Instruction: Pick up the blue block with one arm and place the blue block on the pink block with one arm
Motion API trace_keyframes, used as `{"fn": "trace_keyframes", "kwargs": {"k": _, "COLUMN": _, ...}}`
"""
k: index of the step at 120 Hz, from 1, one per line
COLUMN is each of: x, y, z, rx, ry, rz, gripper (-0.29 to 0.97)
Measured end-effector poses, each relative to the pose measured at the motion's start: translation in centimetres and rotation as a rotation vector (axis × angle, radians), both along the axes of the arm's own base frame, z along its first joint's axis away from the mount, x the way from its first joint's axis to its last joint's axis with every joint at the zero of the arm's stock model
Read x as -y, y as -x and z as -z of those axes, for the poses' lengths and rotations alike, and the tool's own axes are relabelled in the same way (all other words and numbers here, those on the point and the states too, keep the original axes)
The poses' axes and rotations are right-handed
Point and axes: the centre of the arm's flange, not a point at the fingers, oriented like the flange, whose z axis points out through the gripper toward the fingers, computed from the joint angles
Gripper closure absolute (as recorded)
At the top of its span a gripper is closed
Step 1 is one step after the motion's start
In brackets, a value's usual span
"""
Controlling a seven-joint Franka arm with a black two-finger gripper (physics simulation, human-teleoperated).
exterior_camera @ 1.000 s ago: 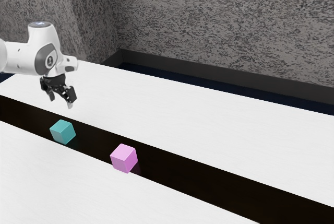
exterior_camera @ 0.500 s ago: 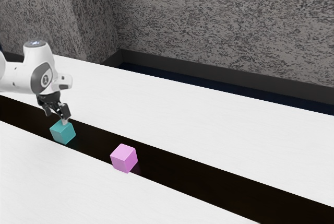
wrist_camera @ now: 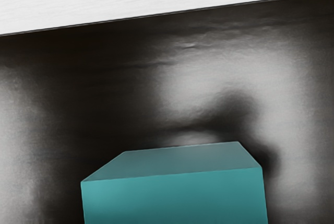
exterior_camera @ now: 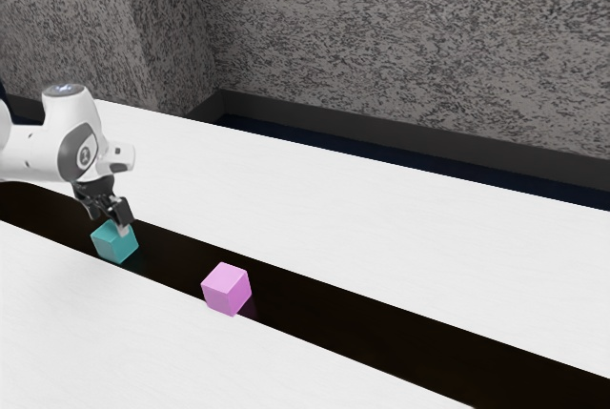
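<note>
Resting on the bench's (exterior_camera: pixel 381 228) dark strip (exterior_camera: pixel 381 337), the blue block (exterior_camera: pixel 114 243) is met from above by the jaws; whether they are open or gripping cannot be told. If only its upper edge is caught, it may be tipped or dropped short of the pink block (exterior_camera: pixel 226 289).

Franka arm (exterior_camera: pixel 38 153): glossy white rounded shells, a grey circular joint cover, a blue-grey end cap; directly above the black gripper (exterior_camera: pixel 112 222), a white flange.

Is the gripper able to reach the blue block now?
Probably yes: the gripper hangs right over the blue block, with nothing between; the pink block stands apart.
</note>
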Motion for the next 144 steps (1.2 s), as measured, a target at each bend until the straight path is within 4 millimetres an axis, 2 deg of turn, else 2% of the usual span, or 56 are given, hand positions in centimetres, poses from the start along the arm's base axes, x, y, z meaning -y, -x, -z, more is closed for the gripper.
{"fn": "trace_keyframes", "kwargs": {"k": 30, "x": -0.6, "y": 0.0, "z": 2.2, "rx": -0.022, "ry": 0.012, "rz": -0.008, "gripper": 0.00}}
{"fn": "trace_keyframes", "kwargs": {"k": 45, "x": -0.8, "y": -0.2, "z": 2.7, "rx": -0.025, "ry": 0.012, "rz": -0.007, "gripper": 0.00}}
{"fn": "trace_keyframes", "kwargs": {"k": 64, "x": -0.8, "y": -0.3, "z": 2.7, "rx": -0.024, "ry": 0.012, "rz": -0.003, "gripper": 0.02}}
{"fn": "trace_keyframes", "kwargs": {"k": 100, "x": -0.8, "y": -0.4, "z": 2.7, "rx": -0.013, "ry": 0.019, "rz": -0.009, "gripper": 0.22}}
{"fn": "trace_keyframes", "kwargs": {"k": 144, "x": -0.4, "y": -0.5, "z": 2.4, "rx": -0.005, "ry": 0.032, "rz": -0.019, "gripper": 0.28}}
